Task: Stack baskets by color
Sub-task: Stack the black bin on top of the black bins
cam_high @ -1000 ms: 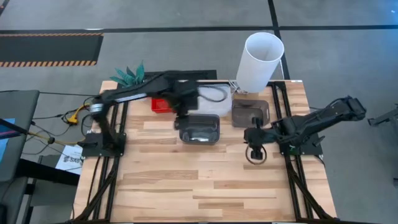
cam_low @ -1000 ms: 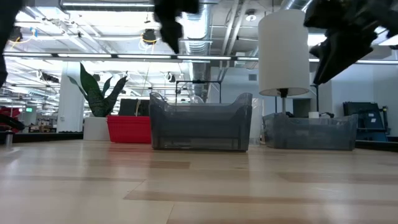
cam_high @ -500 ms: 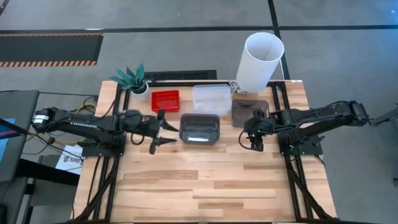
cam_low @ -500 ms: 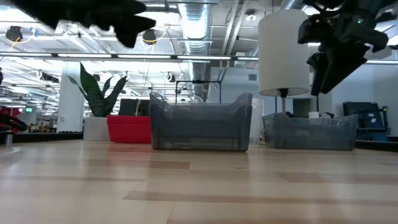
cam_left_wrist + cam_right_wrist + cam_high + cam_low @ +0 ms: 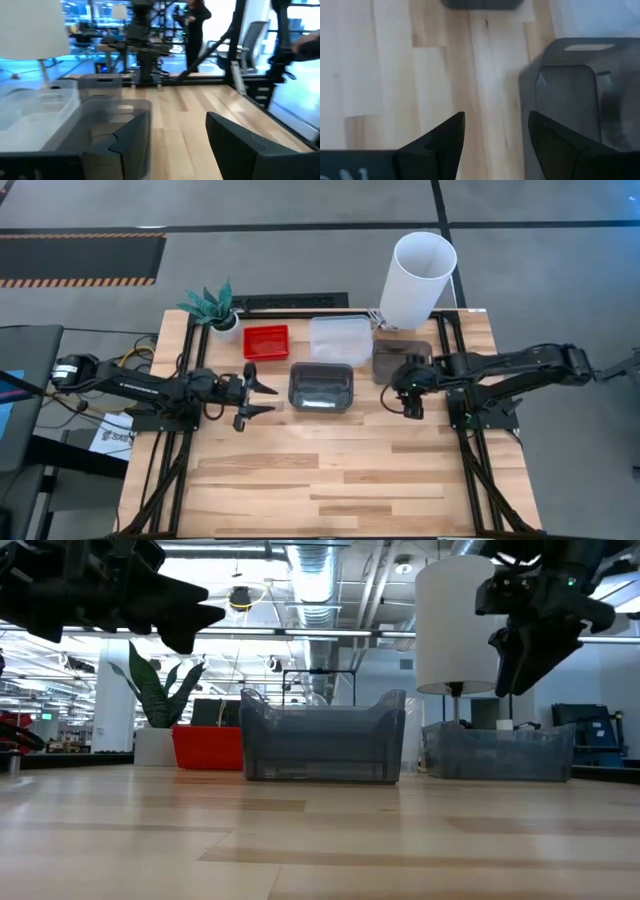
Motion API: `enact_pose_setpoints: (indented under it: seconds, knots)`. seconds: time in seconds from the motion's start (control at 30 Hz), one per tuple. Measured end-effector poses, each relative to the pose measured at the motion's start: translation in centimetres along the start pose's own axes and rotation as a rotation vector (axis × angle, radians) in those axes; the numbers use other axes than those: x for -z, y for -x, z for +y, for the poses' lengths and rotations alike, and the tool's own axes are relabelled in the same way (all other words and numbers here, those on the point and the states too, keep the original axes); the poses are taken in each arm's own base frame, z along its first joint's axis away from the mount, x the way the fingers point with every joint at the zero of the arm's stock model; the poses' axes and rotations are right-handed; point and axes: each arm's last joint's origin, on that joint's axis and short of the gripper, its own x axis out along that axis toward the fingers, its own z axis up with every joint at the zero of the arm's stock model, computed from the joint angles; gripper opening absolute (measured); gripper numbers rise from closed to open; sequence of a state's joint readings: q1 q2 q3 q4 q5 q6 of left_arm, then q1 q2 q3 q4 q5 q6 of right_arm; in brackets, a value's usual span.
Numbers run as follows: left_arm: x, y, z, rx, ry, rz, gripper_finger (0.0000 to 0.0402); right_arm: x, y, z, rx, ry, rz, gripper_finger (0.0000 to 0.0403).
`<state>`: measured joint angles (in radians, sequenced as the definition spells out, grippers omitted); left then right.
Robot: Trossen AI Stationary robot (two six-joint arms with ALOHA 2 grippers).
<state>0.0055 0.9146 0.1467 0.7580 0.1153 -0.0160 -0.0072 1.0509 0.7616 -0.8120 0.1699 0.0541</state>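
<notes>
High view showed the left gripper (image 5: 262,392) out over the table's (image 5: 330,480) left side, fingers spread and empty, pointing toward the middle grey basket (image 5: 321,386) but clear of it; the left wrist view (image 5: 170,145) confirmed nothing sat between its fingers, with that basket just ahead. Behind it, near the plant (image 5: 208,304), lay the red baskets (image 5: 266,341), apparently nested, since only one outline showed. Next along the back row came the clear baskets (image 5: 340,338), likewise reading as a single pile. The middle grey basket stood alone in front of these, probably because it had yet to join its own colour. To its right, by the white cylinder (image 5: 416,278), sat another grey basket (image 5: 402,360), and the right gripper (image 5: 413,401) hung just at its near edge, fingers wide apart and gripping nothing; the right wrist view (image 5: 495,145) had bare wood between the fingers and the grey basket (image 5: 580,95) off to one side. From the low view, both grippers, left (image 5: 190,625) and right (image 5: 525,655), were well above the table. My judgement was that red and clear were finished, and the two grey spots remained to be merged.
</notes>
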Motion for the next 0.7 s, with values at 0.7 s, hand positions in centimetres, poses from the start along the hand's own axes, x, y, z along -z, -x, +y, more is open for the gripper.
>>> enact_pose_setpoints:
  seconds: [0.7]
  knots:
    - [1.2,0.1,0.0,0.016,-0.071,0.121,0.019,0.3,-7.1,-4.7,0.067,-0.064,0.356,0.0211]
